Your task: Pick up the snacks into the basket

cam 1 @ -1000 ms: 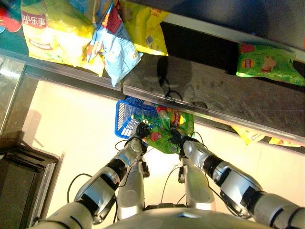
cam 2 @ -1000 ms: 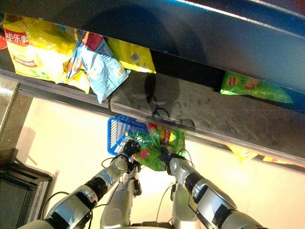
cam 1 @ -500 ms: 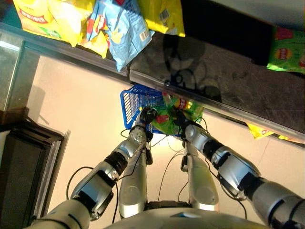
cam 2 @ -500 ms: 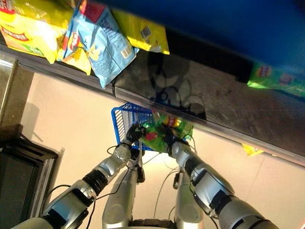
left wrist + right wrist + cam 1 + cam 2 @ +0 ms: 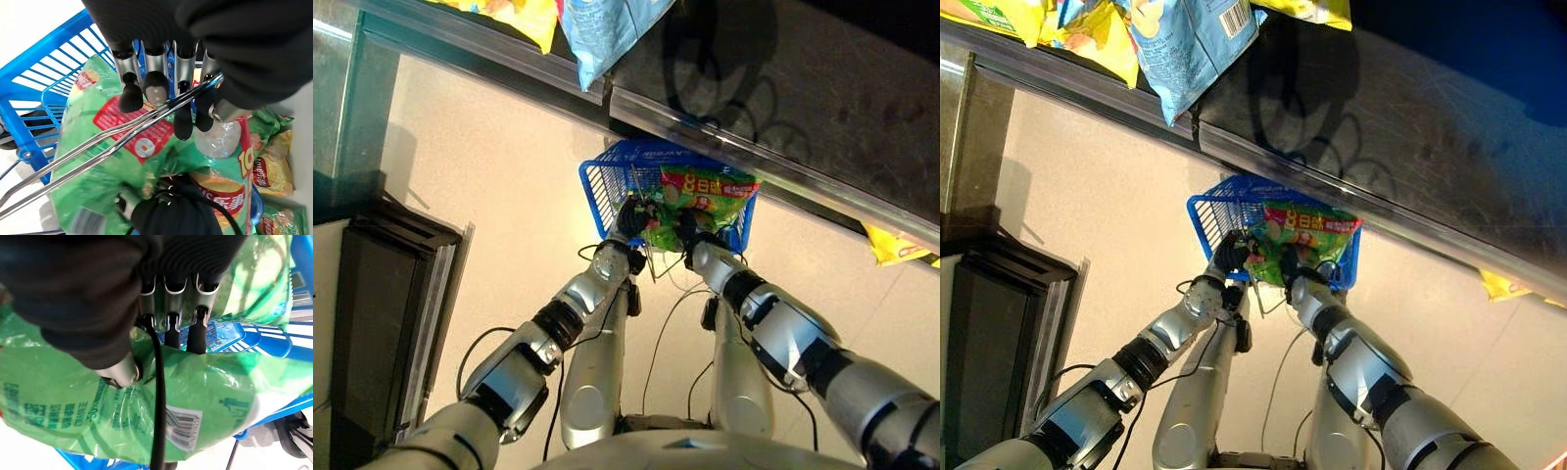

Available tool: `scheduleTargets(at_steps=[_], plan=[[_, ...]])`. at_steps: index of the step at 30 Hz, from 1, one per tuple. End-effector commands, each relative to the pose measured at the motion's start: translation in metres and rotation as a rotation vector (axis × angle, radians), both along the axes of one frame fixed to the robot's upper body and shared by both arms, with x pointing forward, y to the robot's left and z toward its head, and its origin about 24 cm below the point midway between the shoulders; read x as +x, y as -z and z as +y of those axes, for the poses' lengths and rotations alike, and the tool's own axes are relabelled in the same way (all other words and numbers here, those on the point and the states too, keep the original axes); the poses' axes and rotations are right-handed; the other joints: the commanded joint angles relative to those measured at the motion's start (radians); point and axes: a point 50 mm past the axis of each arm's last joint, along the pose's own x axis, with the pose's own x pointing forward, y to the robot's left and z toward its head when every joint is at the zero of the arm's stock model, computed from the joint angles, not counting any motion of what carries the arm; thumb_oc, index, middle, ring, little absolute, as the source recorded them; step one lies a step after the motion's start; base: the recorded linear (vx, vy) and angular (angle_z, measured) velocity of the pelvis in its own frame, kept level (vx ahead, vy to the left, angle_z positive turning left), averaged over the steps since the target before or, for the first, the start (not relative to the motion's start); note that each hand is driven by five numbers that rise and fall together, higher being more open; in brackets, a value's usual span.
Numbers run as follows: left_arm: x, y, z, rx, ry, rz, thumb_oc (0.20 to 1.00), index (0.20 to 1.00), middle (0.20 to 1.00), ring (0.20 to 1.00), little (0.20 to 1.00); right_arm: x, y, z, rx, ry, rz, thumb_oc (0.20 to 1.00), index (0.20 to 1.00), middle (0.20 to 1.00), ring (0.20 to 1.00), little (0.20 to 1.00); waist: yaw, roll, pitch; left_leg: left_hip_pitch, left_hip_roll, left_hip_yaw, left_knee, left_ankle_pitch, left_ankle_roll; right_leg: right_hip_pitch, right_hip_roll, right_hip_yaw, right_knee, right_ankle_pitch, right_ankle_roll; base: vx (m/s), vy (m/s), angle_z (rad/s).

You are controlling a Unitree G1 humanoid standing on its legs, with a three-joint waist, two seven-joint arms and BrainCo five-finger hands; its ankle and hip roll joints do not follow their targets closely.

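Blue wire basket (image 5: 607, 186): centre of the head views, just below the edge of a dark shelf (image 5: 822, 108), above a pale floor (image 5: 489, 196). Metal handle (image 5: 98, 142) crossing the left wrist view as paired rods.

Left hand (image 5: 633, 217): at the basket's near rim, fingers (image 5: 131, 97) curled round the metal handle, gripping it, dark tips hooked over the rods.

Green snack bag (image 5: 705, 191): resting across the basket's top, upper part lying short of the far rim, lower end at the near rim between the two hands. Red and yellow print on its face; barcode visible on its back in the right wrist view.

Right hand (image 5: 690, 233): at the bag's lower edge, right of the left hand. Fingers (image 5: 195, 335) curled over the bag's film, thumb (image 5: 120, 374) pressed against it from the opposite side, pinching the bag.

Further snack bags (image 5: 266, 171), green and yellow, lower right of the left wrist view, beside the held bag.

Pale blue snack bag (image 5: 1190, 44) and yellow snack bags (image 5: 1097, 44): upper left of the right eye view, on the shelf, the blue one overhanging its edge.

Yellow bag (image 5: 896, 245): right edge, below the shelf.

Dark cabinet (image 5: 382, 313): left side, on the floor.
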Motion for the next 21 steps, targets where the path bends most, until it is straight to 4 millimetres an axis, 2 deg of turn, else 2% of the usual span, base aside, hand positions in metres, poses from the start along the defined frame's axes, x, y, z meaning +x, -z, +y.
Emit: scheduleTargets(at_steps=[1,4,5,8,9,11,14,16,18,19,20,21], plan=[[-0.013,-0.07,-0.077,-0.189,0.26,-0.232,0.2,0.2,0.2,0.2,0.2,-0.002,-0.015,0.059,0.09,-0.171,-0.005,1.0,1.0,1.0,1.0,1.0,0.017,0.058,-0.005,0.03,0.022,0.004,0.025,-0.083,-0.055,-0.062,-0.031,0.019,-0.01,0.039,0.029,0.0,0.0,0.0],[-0.013,-0.07,-0.077,-0.187,0.262,-0.229,0.2,0.2,0.2,0.2,0.2,-0.003,-0.013,0.059,0.103,-0.158,-0.002,1.0,1.0,1.0,1.0,1.0,0.018,0.06,-0.005,0.036,0.021,0.004,0.02,-0.084,-0.054,-0.059,-0.032,0.019,-0.012,0.04,0.03,0.0,0.0,0.0],[-0.013,-0.071,-0.078,-0.191,0.272,-0.23,0.2,0.2,0.2,0.2,0.2,-0.004,-0.012,0.059,0.049,-0.191,0.003,1.0,1.0,1.0,1.0,1.0,0.018,0.059,-0.005,0.044,0.02,0.005,0.017,-0.084,-0.055,-0.054,-0.034,0.018,-0.013,0.042,0.031,0.0,0.0,0.0],[-0.013,-0.073,-0.078,-0.193,0.277,-0.234,0.2,0.2,0.2,0.2,0.2,-0.004,-0.01,0.061,0.036,-0.207,0.019,1.0,1.0,1.0,1.0,1.0,0.019,0.059,-0.005,0.049,0.02,0.006,0.016,-0.085,-0.055,-0.05,-0.035,0.015,-0.014,0.041,0.031,0.0,0.0,0.0],[-0.011,-0.072,-0.079,-0.196,0.269,-0.225,0.2,0.2,0.2,0.2,0.2,-0.007,-0.005,0.062,0.203,-0.15,0.096,1.0,1.0,1.0,1.0,1.0,0.017,0.056,-0.005,0.057,0.019,0.005,0.016,-0.087,-0.054,-0.044,-0.036,0.014,-0.014,0.043,0.032,0.0,0.0,0.0],[-0.01,-0.071,-0.076,-0.195,0.262,-0.22,0.2,0.2,0.2,0.2,0.2,-0.004,-0.009,0.059,0.151,-0.153,0.041,1.0,1.0,1.0,1.0,1.0,0.016,0.055,-0.005,0.059,0.019,0.006,0.018,-0.088,-0.053,-0.04,-0.037,0.017,-0.014,0.042,0.033,0.0,0.0,0.0],[-0.011,-0.073,-0.076,-0.195,0.264,-0.226,0.2,0.2,0.2,0.2,0.2,-0.005,-0.004,0.052,0.215,-0.082,0.069,1.0,1.0,1.0,1.0,1.0,0.015,0.054,-0.005,0.065,0.019,0.006,0.019,-0.09,-0.052,-0.034,-0.037,0.017,-0.015,0.041,0.034,0.0,0.0,0.0],[-0.011,-0.074,-0.075,-0.2,0.263,-0.229,0.2,0.2,0.2,0.2,0.2,-0.003,-0.008,0.05,0.254,-0.045,0.043,1.0,1.0,1.0,1.0,1.0,0.013,0.054,-0.005,0.068,0.02,0.008,0.018,-0.092,-0.051,-0.031,-0.038,0.017,-0.017,0.042,0.035,0.0,0.0,0.0],[-0.011,-0.076,-0.075,-0.214,0.258,-0.228,0.2,0.2,0.2,0.2,0.2,-0.003,-0.007,0.048,0.39,0.029,0.055,1.0,1.0,1.0,1.0,1.0,0.009,0.052,-0.005,0.07,0.021,0.007,0.017,-0.093,-0.051,-0.03,-0.038,0.017,-0.018,0.04,0.035,0.0,0.0,0.0],[-0.01,-0.077,-0.076,-0.227,0.25,-0.224,0.2,0.2,0.2,0.2,0.2,-0.004,-0.003,0.044,0.59,0.147,0.086,1.0,1.0,1.0,1.0,1.0,0.004,0.053,-0.005,0.069,0.02,0.007,0.017,-0.094,-0.05,-0.032,-0.038,0.019,-0.018,0.039,0.036,0.0,0.0,0.0],[-0.01,-0.077,-0.07,-0.245,0.228,-0.222,0.2,0.2,0.2,0.2,0.2,-0.006,0.002,0.033,0.563,0.199,0.064,1.0,1.0,1.0,1.0,1.0,0.007,0.055,-0.005,0.071,0.019,0.009,0.016,-0.096,-0.05,-0.033,-0.039,0.021,-0.017,0.039,0.037,0.0,0.0,0.0],[-0.01,-0.077,-0.07,-0.245,0.228,-0.222,0.2,0.2,0.2,0.2,0.2,-0.006,0.002,0.033,0.562,0.199,0.064,1.0,1.0,1.0,1.0,1.0,0.007,0.055,-0.005,0.071,0.019,0.009,0.016,-0.096,-0.05,-0.033,-0.039,0.021,-0.017,0.039,0.037,-0.03,-0.003,0.0]])
